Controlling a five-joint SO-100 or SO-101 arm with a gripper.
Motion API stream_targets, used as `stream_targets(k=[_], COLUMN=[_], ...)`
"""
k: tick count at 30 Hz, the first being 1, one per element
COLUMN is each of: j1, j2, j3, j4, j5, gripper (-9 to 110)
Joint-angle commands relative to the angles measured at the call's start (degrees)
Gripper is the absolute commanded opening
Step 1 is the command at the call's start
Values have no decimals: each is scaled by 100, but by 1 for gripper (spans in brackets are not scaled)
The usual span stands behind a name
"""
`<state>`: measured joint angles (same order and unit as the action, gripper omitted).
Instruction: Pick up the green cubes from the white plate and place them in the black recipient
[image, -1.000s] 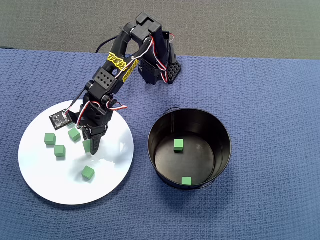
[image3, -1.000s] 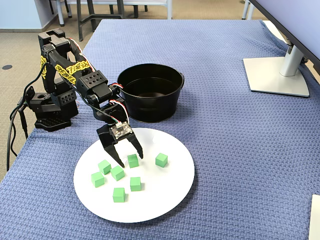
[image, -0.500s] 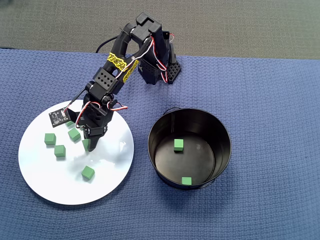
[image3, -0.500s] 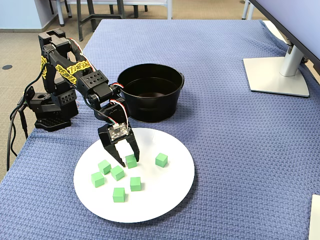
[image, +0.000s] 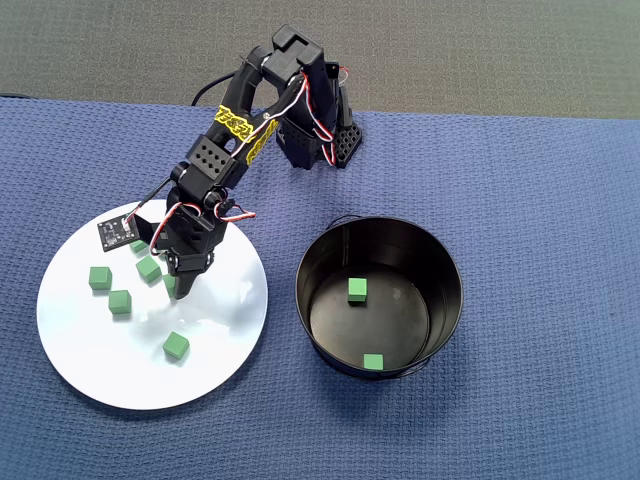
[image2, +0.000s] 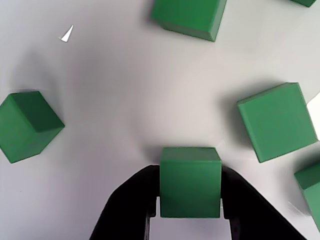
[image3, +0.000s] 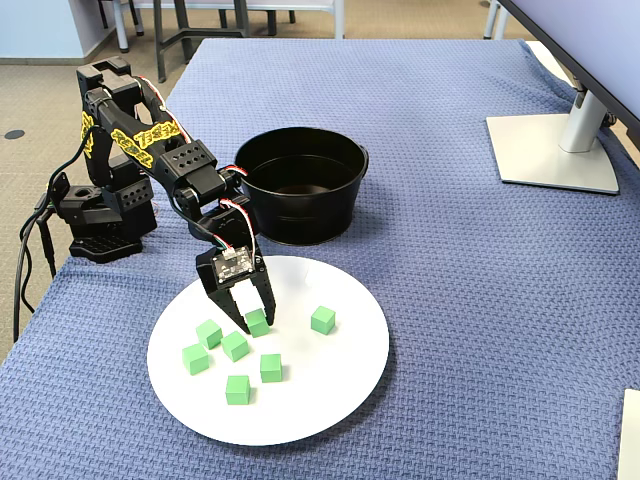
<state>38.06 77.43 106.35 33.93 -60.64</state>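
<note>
**Cube pinched between the jaws, low over the plate**

The black two-finger gripper (image2: 190, 212) is clamped on one small matte green cube (image2: 190, 181), a dark finger pressed against each side face in the wrist view. The cube sits squarely between the fingers, so a straight lift looks like what comes next. Whether its underside is touching the large round glossy white plate (image3: 330, 400) or has cleared it cannot be told.

In the fixed view six loose green cubes (image3: 237, 389) lie on the plate, five close beside the gripper and one apart on the right.

The round glossy black recipient (image: 445, 262) stands just beside the plate, to the right of the gripper as seen in the overhead view, with two green cubes (image: 357, 290) already inside. There the arm hides the held cube almost entirely.
</note>
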Motion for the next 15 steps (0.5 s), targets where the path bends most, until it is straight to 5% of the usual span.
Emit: stream_targets(k=[1, 15], j1=[-105, -105], j2=[633, 4474], j3=[-202, 158], j4=[264, 2953], j5=[404, 2900], gripper=[0, 0])
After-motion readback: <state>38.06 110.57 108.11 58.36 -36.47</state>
